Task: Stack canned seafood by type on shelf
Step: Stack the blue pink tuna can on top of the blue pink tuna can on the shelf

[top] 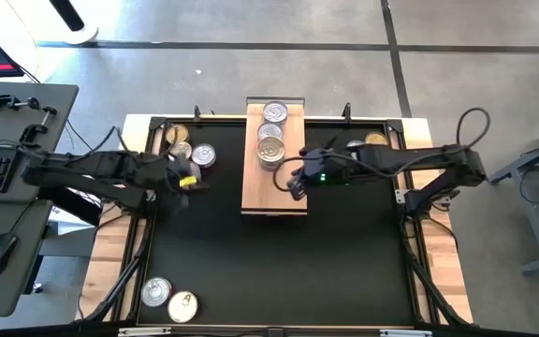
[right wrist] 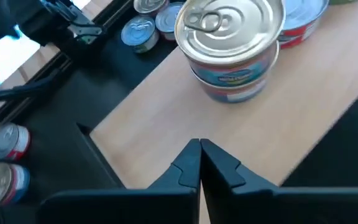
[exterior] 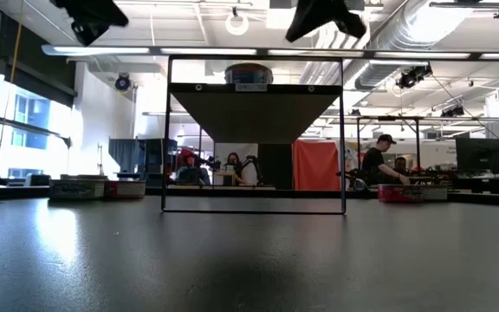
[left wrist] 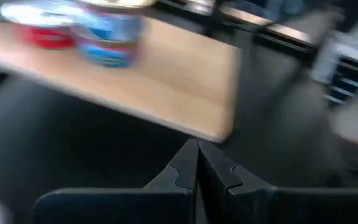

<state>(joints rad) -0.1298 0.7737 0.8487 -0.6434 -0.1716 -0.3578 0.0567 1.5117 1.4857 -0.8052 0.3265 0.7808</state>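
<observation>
1. Left gripper (top: 187, 180): fingers (left wrist: 182, 171) pressed together, holding nothing, over the black mat (top: 279, 271). Three loose cans (top: 187, 148) lie just beyond it at the mat's far left corner. Two more cans (top: 168, 299) sit well behind it, at the near left edge.
2. Shelf (top: 274, 192): light-wood plank between the two grippers, running front to back. Its near half is bare.
3. Cans on shelf (top: 271, 136): grouped on the far half, just ahead of the right gripper. The nearest one is a two-can stack (right wrist: 232, 53), a silver pull-tab lid over blue and red labels. A red-labelled can (right wrist: 303, 22) stands just behind it.
4. Right gripper (top: 296, 184): fingers (right wrist: 188, 165) together, empty, at the shelf's right edge, just short of the stack.
5. One gold-lidded can (top: 375, 139) lies off to the right gripper's far side, near the mat's far right corner.
6. Judgement: a can has likely just been placed. For the next pick, open the fingers wide before descending, grip across the can's sides, match labels, and lower squarely so lids seat flush without nudging the stack.
</observation>
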